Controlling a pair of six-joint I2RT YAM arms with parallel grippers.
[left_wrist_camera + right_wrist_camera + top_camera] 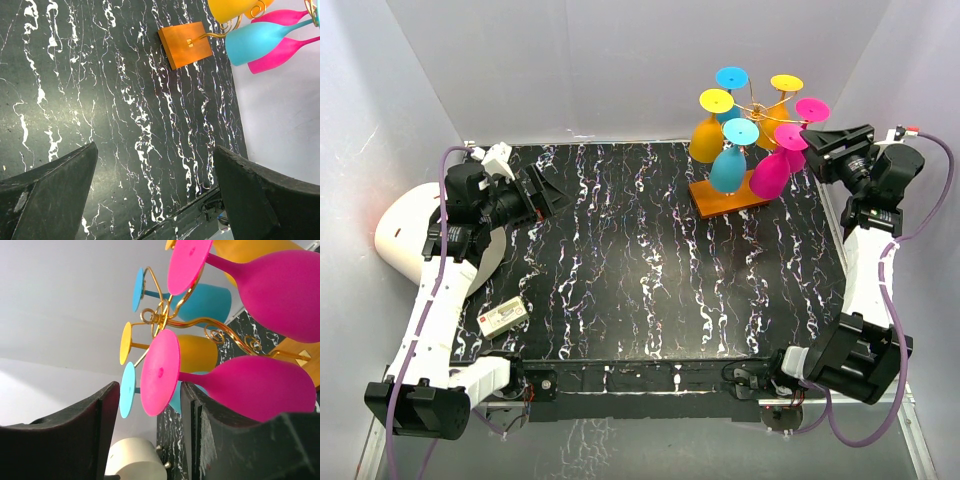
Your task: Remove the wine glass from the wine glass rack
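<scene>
right gripper (807, 139) is half open just beside the wine glass rack (730, 196), on the rack's right side and level with the glass feet at its top. in the right wrist view the round foot of the lower magenta wine glass (255, 387) sits in the gap between the two black fingers (65, 440); whether either finger touches it cannot be told. left gripper (155, 165) is released and holds nothing, well apart from the rack on its left, with bare table showing between its fingers. black white-veined table top (620, 260) stretches out left of and in front of the rack, which stands on it by its flat orange base. a white rounded shell (398, 235) lies farthest from the rack, beyond the table's left edge. the rack's slim gold post rises from the base to curled wire arms, and six glasses hang from these arms, feet up and bowls down. the lower magenta wine glass hangs on the rack's right side, nearest the right gripper, and the upper magenta wine glass (812, 109) is just behind it. two cyan wine glasses (727, 168) and two yellow-orange wine glasses (706, 138) fill the rack's front, left and back. a small white box with red marking (503, 317) lies well apart from the rack, far to its front left.
</scene>
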